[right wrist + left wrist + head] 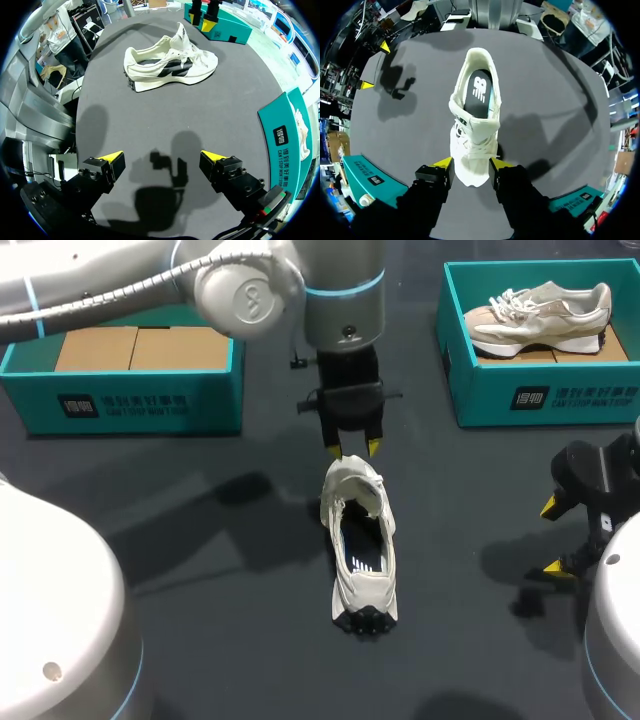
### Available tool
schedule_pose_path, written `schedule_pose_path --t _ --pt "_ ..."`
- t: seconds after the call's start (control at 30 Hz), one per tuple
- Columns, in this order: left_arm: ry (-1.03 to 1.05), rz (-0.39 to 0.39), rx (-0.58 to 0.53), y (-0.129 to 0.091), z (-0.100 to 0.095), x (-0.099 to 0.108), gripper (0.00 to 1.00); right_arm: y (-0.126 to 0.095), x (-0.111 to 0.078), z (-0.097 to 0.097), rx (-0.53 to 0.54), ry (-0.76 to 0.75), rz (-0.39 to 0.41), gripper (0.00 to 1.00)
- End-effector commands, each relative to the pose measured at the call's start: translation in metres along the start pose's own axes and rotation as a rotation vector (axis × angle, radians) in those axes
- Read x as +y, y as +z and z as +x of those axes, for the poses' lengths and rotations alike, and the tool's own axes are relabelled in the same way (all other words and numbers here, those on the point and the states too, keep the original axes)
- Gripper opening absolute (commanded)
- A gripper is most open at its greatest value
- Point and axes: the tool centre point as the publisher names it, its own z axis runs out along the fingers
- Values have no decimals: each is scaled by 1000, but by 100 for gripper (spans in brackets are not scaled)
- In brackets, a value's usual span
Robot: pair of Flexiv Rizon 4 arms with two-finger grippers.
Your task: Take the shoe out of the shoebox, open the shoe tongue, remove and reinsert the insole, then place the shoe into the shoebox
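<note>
Looking at how things are sitting: the white shoe (pixel 361 545) is out of its box and resting on its sole around the middle of the dark worktop (pixel 200 570), toe pointing toward the far side and heel toward the near edge. The left pincer (pixel 353 449) is hanging right at the toe with its fingers apart, one yellow tip on each side of the toe cap. In the wrist view they're looking like they're just beside the shoe rather than clamping it, though it's close. The right pincer (pixel 550 537) is hovering wide apart over bare worktop off to the shoe's right, well apart from it and holding nothing. The tongue (pixel 180 32) is sticking up and the dark insole (pixel 481 92) is showing inside, so I'm guessing we're somewhere in the tongue/insole part. What's worrying me is that nothing is pinning the heel, so any tugging at the tongue or laces (pixel 469 144) is probably going to drag or tip the whole shoe instead of opening it. The insole is also sitting deep in a narrow opening, so fingers going in at a bad angle could be snagging on the laces. And the teal shoebox (pixel 120 400) at the far left is showing only cardboard, while the other teal box (pixel 560 395) at the far right is holding a beige shoe (pixel 540 315), so mixing them up is another risk
</note>
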Motion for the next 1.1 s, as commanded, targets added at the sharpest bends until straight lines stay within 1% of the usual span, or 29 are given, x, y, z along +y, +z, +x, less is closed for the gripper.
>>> schedule_pose_path --t 0.03,0.3,0.5,0.6,0.73,0.83,0.97,1.03,1.1 --pt "10 8 -23 5 6 -8 44 0 0 1 -2 0 1 100" --pt "16 71 -8 23 5 -25 44 0 0 1 -2 0 1 100" --pt "21 116 6 44 6 -42 37 0 0 1 -2 0 1 100" --pt "31 127 15 49 10 -50 37 0 0 1 -2 0 1 100" --pt "47 112 6 44 14 -57 36 0 0 1 -2 0 1 100" --pt "41 101 -25 31 13 -52 35 0 0 1 -2 0 1 100" --pt "27 91 -58 19 6 -46 35 0 0 1 -2 0 1 100" --pt "26 93 -67 18 2 -46 34 0 0 1 -2 0 1 100" --pt "27 96 -67 23 -3 -47 31 0 0 1 -2 0 1 100"
